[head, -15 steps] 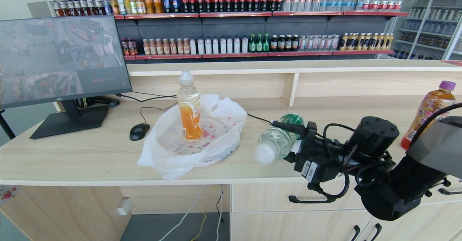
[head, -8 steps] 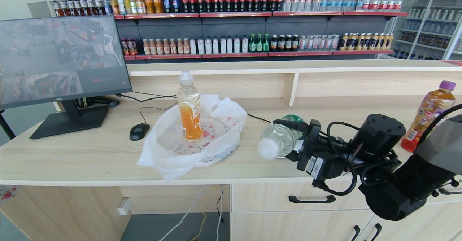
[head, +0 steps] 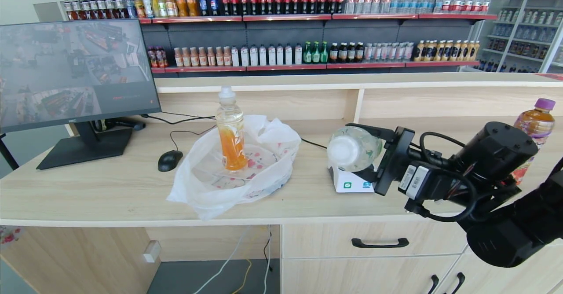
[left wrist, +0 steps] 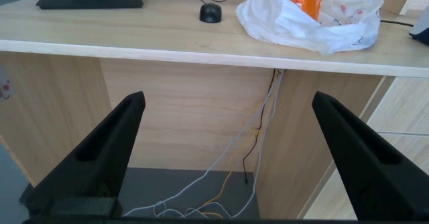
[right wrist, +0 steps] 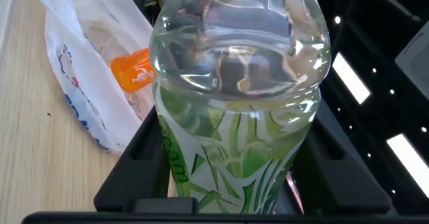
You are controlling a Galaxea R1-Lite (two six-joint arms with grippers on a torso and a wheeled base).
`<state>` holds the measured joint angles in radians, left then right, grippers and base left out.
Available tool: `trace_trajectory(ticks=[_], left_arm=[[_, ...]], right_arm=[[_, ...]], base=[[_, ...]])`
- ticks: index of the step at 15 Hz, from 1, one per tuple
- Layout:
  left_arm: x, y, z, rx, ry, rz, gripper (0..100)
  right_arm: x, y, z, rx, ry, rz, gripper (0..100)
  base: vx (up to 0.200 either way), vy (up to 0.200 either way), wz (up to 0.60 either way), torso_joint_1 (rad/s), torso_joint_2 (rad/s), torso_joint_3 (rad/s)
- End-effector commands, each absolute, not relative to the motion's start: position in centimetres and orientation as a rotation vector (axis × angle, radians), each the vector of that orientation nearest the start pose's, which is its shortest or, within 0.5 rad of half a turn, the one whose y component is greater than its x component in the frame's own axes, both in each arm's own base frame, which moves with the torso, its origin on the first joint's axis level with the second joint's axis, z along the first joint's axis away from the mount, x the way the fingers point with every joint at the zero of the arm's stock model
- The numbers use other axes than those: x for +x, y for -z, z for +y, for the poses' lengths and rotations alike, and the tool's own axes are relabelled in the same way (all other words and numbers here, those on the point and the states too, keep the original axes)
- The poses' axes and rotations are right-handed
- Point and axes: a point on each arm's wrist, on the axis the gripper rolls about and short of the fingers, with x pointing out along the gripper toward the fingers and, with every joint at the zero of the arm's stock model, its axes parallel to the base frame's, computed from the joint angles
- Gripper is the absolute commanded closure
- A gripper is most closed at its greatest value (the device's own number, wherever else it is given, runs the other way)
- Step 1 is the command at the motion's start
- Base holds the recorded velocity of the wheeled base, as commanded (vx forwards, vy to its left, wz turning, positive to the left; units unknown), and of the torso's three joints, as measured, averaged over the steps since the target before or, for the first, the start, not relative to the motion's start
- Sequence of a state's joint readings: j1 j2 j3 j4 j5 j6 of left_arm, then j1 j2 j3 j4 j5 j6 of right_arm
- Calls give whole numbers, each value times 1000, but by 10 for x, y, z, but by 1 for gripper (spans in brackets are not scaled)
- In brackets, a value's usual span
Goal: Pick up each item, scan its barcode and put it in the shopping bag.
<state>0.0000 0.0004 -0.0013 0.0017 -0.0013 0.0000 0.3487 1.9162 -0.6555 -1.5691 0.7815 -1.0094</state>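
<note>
Plastic bottle (right wrist: 234,83) in right claw (head: 357,152); head view shows scanner (head: 349,183) below.

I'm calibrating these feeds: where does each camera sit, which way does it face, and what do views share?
Head view: high on the robot, facing forward and down over the counter toward drink shelves; shows the right arm, its right tool gripping a water bottle.
Left wrist view: in front of the counter, facing its front panel; the open left tool frames it.
Right wrist view: looks along the right tool at the water bottle it holds.
Shared: all three show the shopping bag holding an orange drink bottle.
</note>
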Motion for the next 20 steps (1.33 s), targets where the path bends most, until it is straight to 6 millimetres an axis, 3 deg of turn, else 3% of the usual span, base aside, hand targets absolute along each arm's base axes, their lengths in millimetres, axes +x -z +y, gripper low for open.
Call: trace_trajectory(ticks=[1,5,8,14,16,20], left_arm=[[-23,-76,0,0,2,0,0],[-23,-76,0,0,2,0,0],[-23,-75,0,0,2,2,0],[-23,-76,0,-2,2,0,0],[-23,-76,0,-2,0,0,0],[-23,-76,0,-2,2,0,0]], right_arm=[[285,-187,120,-936,-823,-887,100],[279,-195,118,-838,-812,-835,100],[270,-202,113,-663,-805,-736,100],[264,-201,105,-111,-571,-437,100],[268,-201,97,-74,-427,-417,100],[270,-195,97,4,-389,-373,100]], base=[[0,0,0,0,0,0],[0,0,0,0,0,0],[0,0,0,0,0,0],[0,0,0,0,0,0],[0,0,0,0,0,0],[0,0,0,0,0,0]])
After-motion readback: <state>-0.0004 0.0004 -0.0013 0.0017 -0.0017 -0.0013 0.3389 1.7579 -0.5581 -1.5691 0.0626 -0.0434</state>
